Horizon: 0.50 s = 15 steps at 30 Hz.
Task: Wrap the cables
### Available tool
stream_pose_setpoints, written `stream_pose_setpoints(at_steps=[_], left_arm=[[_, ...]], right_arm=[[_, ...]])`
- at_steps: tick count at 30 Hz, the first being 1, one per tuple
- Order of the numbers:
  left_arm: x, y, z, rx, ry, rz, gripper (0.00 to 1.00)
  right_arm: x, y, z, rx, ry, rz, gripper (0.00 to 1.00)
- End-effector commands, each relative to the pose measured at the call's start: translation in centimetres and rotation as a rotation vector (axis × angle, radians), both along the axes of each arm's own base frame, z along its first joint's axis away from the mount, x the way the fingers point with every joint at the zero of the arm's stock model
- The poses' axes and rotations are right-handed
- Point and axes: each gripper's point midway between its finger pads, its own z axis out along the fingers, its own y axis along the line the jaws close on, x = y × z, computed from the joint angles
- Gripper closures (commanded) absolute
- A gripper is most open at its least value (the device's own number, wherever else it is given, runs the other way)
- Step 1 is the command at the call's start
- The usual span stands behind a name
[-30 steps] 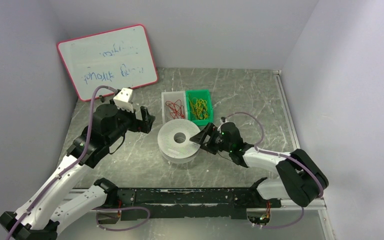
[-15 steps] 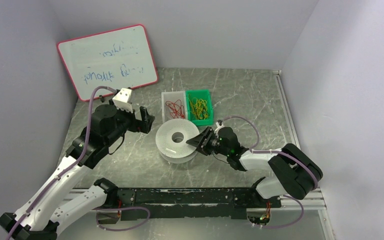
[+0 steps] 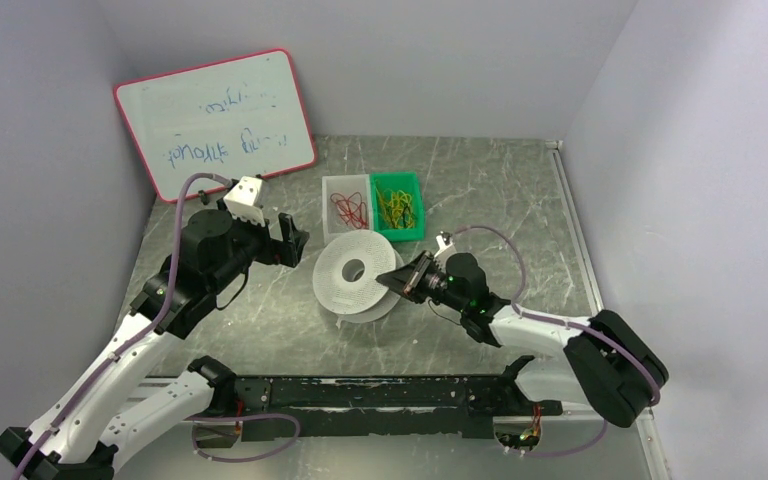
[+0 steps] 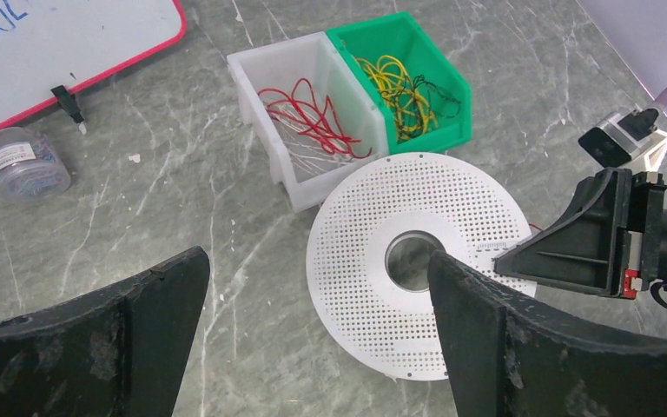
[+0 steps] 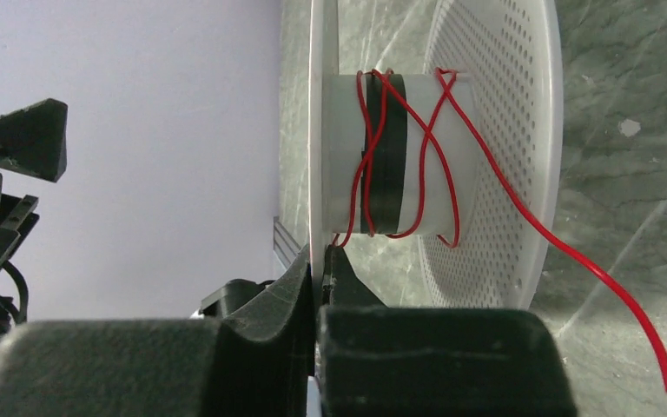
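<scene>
We observe a grey marbled table (image 3: 500,190) enclosed by plain lavender walls (image 3: 410,60) on three sides. One whiteboard (image 3: 215,120) with a red frame leans against the far left corner.

One white perforated spool (image 3: 345,295) sits mid-table between the two arms, just in front of the bins, and appears tilted in the top view. The right gripper (image 3: 400,280) is clamped on the rim of one spool flange; in the right wrist view its fingers (image 5: 295,287) meet on the flange edge. The left gripper (image 3: 290,240) hovers to the left of the spool, jaws spread wide and holding nothing.

Two bins stand side by side, touching: one white bin (image 4: 260,122) and one green bin (image 4: 430,141). The white bin holds a tangle of red cables (image 4: 313,117); the green bin holds yellow cables (image 4: 395,82). We cannot count the strands in either bin.

One red cable (image 5: 447,165) is wound in crossing turns around the spool hub, over a black band (image 5: 386,156), and its free end trails onto the table. In the left wrist view the right gripper hides part of the spool's right edge.

One small clear jar (image 4: 24,163) lies beside the whiteboard
</scene>
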Motion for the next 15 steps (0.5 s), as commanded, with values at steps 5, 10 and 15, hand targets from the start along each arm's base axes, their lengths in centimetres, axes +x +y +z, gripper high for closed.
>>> stream_pose_setpoints(at_steps=[5,10,15], left_arm=[[0.1,0.4,0.7,-0.004,-0.035,0.008,0.01],[0.0,0.3,0.8,-0.007,-0.036,0.003,0.00],[-0.1,0.3,0.9,-0.013,-0.041,0.001,0.01]], right_arm=[[0.5,-0.4,4.1,-0.054,-0.137,0.005,1.00],[0.4,-1.6,5.9,-0.145,-0.185,-0.005,1.00],[0.3,-3.5,7.9,-0.245,-0.241,-0.043,1.00]])
